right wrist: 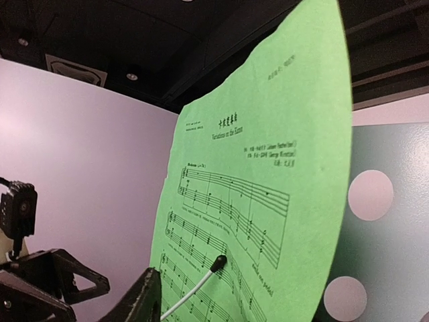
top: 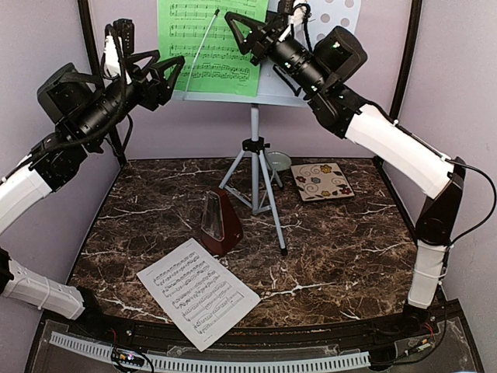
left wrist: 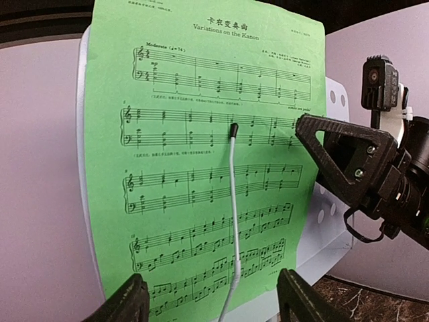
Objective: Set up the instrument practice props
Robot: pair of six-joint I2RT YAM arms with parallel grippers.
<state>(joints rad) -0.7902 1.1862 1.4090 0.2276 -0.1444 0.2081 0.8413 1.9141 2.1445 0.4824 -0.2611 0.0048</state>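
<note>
- Nearest the arms' bases, 1 white music sheet (top: 198,291) lay flat and askew on the dark marbled surface (top: 342,249), close to the front edge.
- Just behind that sheet's far corner stood the dark red-brown pyramid metronome (top: 222,225), upright, its clear cover facing front-left.
- Past the metronome, the pale tripod legs (top: 256,183) were spread on the middle of the surface, with 1 leg reaching forward beside the metronome.
- Behind the legs sat a small pale-green bowl (top: 278,162), and to its right lay a square flower-patterned tile (top: 322,181); the 2 were near each other but apart.
- On top of the tripod, the white hole-punched music-stand desk (top: 339,11) carried the green music sheet (top: 213,47), which stood on the ledge.
- A thin white retainer wire (left wrist: 233,201) with a dark tip lay across the sheet's face.
- The left arm (top: 85,109) reached in from the left, and its left jaws stood wide apart by the desk's lower left corner, gripping nothing.
- The right arm (top: 388,136) came over from the right, and its right jaws were parted at the sheet's right edge, clamped on nothing I could see.
- I could not tell whether the right jaws touched the paper.
</note>
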